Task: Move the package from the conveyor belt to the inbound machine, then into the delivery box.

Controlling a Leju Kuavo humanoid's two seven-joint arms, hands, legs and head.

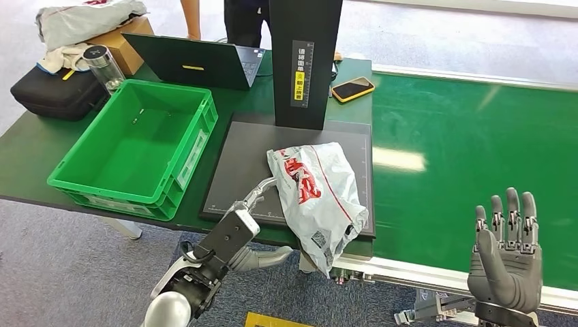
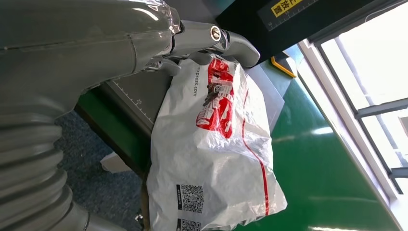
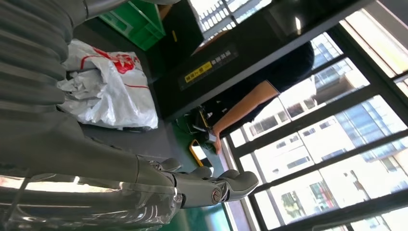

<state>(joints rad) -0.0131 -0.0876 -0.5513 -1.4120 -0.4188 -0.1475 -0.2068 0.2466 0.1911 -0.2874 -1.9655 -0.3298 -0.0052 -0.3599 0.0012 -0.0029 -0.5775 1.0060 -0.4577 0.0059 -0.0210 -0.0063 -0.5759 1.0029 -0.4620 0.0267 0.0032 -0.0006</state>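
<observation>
The package (image 1: 317, 191) is a white plastic bag with red print. It lies on the black plate (image 1: 238, 163) of the inbound machine, and its lower end hangs over the table's front edge. My left hand (image 1: 238, 228) reaches in from below left. Its fingers touch the bag's left edge, and in the left wrist view they lie at the top corner of the package (image 2: 211, 144) without closing on it. My right hand (image 1: 506, 255) is raised, open and holding nothing, over the near edge of the green conveyor belt (image 1: 470, 150). The green delivery box (image 1: 160, 85) stands to the left of the plate.
The machine's black column (image 1: 303, 61) rises behind the plate. A phone (image 1: 352, 88) in a yellow case lies beside it, and a laptop (image 1: 191, 61) stands behind the box. A bottle (image 1: 103, 65) and a black case (image 1: 51, 92) are at the far left. A person (image 1: 242, 20) stands behind the table.
</observation>
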